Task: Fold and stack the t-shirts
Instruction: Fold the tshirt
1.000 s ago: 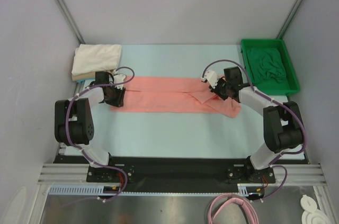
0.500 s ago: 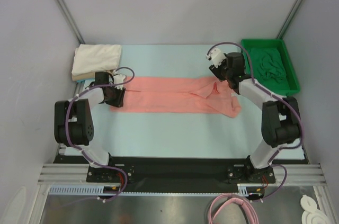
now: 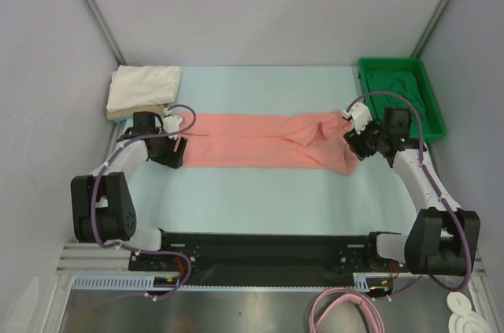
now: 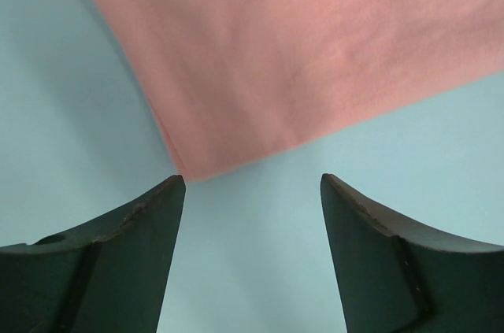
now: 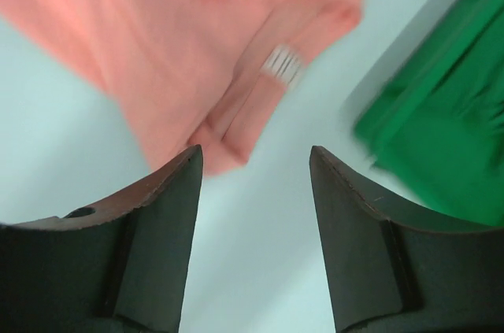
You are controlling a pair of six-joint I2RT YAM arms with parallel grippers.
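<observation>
A salmon-pink t-shirt point(image 3: 264, 140) lies folded into a long strip across the mat, its neck end with the small white label point(image 5: 282, 65) to the right. My left gripper point(image 3: 176, 152) stands open just off the strip's left end. In the left wrist view the pink corner point(image 4: 315, 57) sits beyond the fingertips, and only mat lies between the gripper's point(image 4: 250, 179) fingers. My right gripper point(image 3: 358, 141) is open at the right end, the shirt point(image 5: 197, 42) just ahead of the gripper's point(image 5: 255, 149) empty fingers. A white t-shirt on a tan one point(image 3: 143, 89) lies stacked at the back left.
A bright green tray point(image 3: 391, 62) at the back right holds a crumpled dark green t-shirt point(image 3: 398, 97). The tray point(image 5: 441, 136) shows blurred close to the right fingers. Grey walls close in the mat on three sides.
The right gripper let go of the shirt's right end, opened and swung out to the strip's right edge. The left gripper opened and drew back a little from the left end.
</observation>
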